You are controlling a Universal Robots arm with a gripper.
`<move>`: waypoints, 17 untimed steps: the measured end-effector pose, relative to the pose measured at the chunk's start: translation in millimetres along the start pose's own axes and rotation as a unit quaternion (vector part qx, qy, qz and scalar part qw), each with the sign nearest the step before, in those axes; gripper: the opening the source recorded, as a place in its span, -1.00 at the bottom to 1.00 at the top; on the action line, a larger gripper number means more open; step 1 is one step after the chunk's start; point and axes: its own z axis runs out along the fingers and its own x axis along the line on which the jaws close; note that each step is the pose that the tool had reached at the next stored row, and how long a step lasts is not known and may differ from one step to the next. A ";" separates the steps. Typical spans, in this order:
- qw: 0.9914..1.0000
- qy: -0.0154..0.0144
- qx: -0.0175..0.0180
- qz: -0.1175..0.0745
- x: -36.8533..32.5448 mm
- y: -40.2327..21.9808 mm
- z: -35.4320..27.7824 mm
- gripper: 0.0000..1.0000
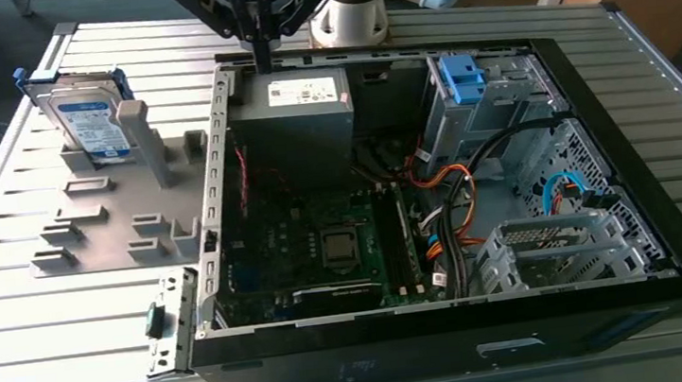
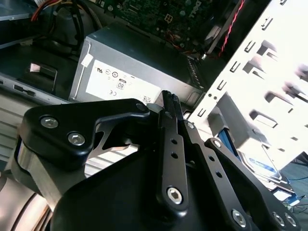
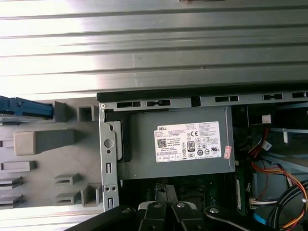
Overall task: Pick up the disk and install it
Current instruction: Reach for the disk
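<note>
The disk (image 1: pixel 85 118), a silver drive with a blue-and-white label in a blue bracket, stands upright in a grey holder (image 1: pixel 116 219) at the exterior view's left, outside the computer case. In the first wrist view its blue bracket (image 3: pixel 24 107) shows beside the holder. My gripper (image 1: pixel 262 64) hangs shut with nothing in it over the case's back edge, just above the grey power supply (image 1: pixel 298 110) and to the right of the disk. Its black fingers (image 2: pixel 168 103) lie pressed together in the second wrist view.
The open black computer case (image 1: pixel 661 214) lies on a slatted metal table (image 1: pixel 51 326). Inside are the motherboard (image 1: pixel 321 241), orange and black cables (image 1: pixel 456 198) and a metal drive cage with a blue latch (image 1: pixel 461 78). The power supply's white sticker (image 3: pixel 187 141) faces the first wrist view.
</note>
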 end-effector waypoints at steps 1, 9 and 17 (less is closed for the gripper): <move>1.000 0.000 0.000 0.000 0.9 -0.1 0.0 -0.79; 1.000 0.000 0.000 0.000 6.1 -0.4 -0.2 -0.79; 1.000 0.000 0.000 0.000 9.7 -0.7 -0.3 -0.79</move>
